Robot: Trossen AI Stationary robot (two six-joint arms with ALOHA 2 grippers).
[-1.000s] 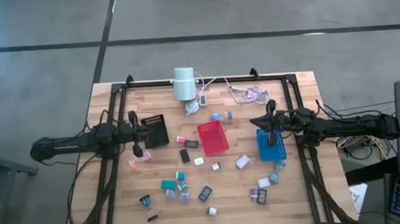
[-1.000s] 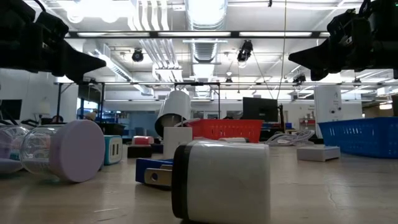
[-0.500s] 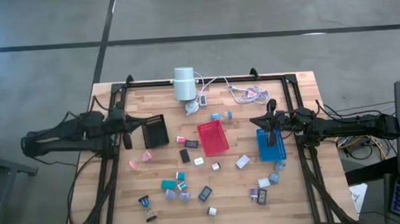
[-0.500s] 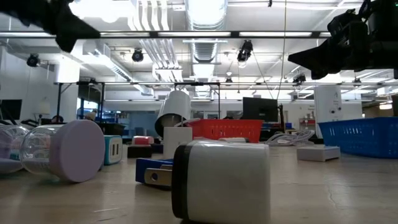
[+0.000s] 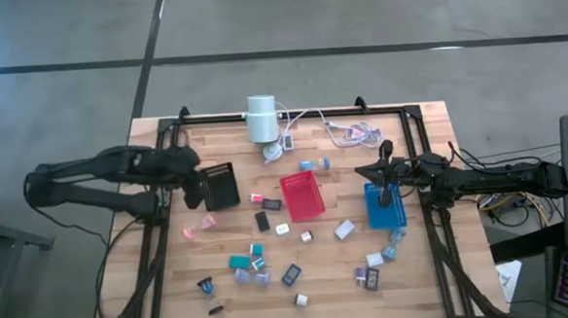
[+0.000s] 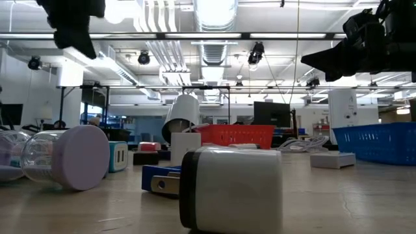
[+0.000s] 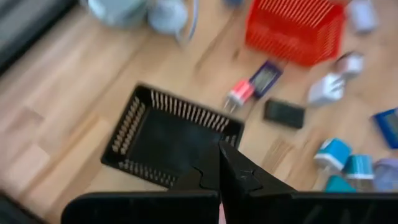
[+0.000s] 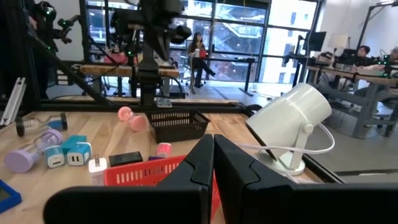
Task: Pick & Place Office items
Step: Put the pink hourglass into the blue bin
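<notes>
the left gripper (image 5: 194,180) hangs clenched and empty above the black tray (image 5: 220,186) at the table's left. the right gripper (image 5: 383,189), also clenched and empty, hovers over the blue tray (image 5: 383,206). small office items (image 5: 260,265) lie scattered on the wood around the red tray (image 5: 302,195).

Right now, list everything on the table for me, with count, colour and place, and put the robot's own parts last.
Red rectangular plastic tray: one, red, table centre.
Blue rectangular plastic tray: one, blue, right side, under the right gripper.
Black rectangular plastic tray: one, black, left side.
White cylinder with cables: one, white, far edge.
Small office items: about two dozen, teal, white, grey, black, pink, lilac, scattered mostly near the front.
Left gripper: jaws shut, empty, beside the black tray.
Right gripper: jaws shut, empty.
</notes>
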